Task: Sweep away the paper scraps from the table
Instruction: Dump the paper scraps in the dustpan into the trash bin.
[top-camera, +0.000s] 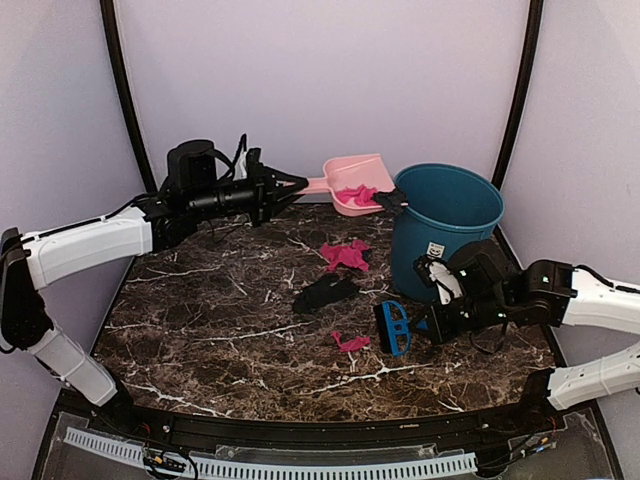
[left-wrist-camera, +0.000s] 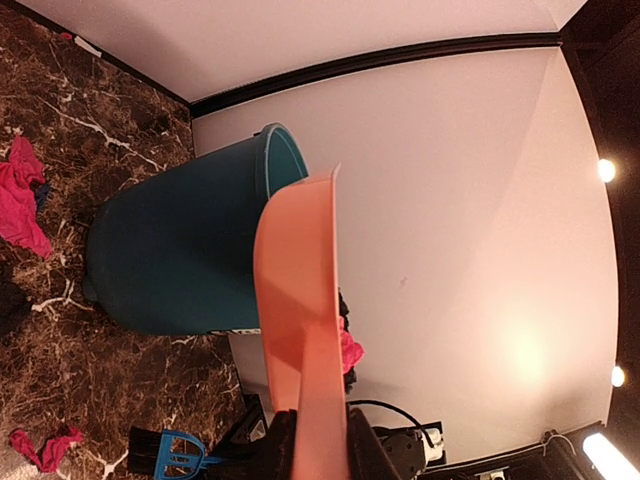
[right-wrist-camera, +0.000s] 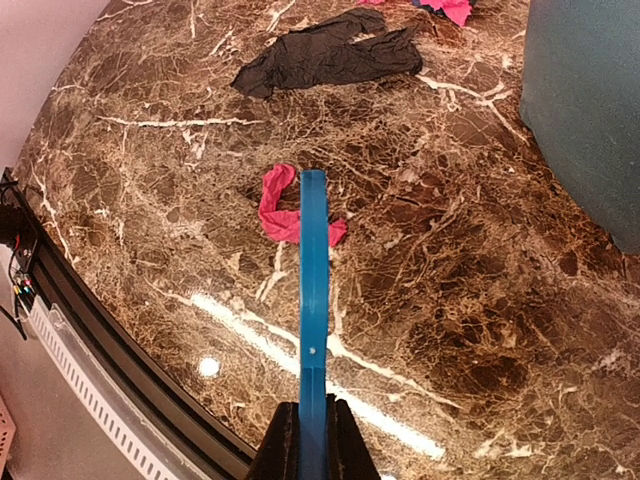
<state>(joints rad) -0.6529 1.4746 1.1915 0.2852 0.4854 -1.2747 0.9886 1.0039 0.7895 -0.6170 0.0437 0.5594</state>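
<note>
Paper scraps (top-camera: 345, 255): three lie mid-counter (top-camera: 200, 320), more in dustpan (top-camera: 350, 170). Left gripper (top-camera: 296, 184) clamps dustpan handle, raised beside bin (top-camera: 450, 215), likely for tipping. Right gripper (top-camera: 430, 322) clamps brush (top-camera: 393, 328) near smallest scrap.

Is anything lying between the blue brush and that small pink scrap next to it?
Nothing visible. Only a strip of bare table separates the blue brush, held in the right gripper, from the small pink scrap.

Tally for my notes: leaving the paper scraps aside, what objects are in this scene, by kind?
Pink dustpan: 1
Blue hand brush: 1
Teal bin: 1
Total: 3
</note>
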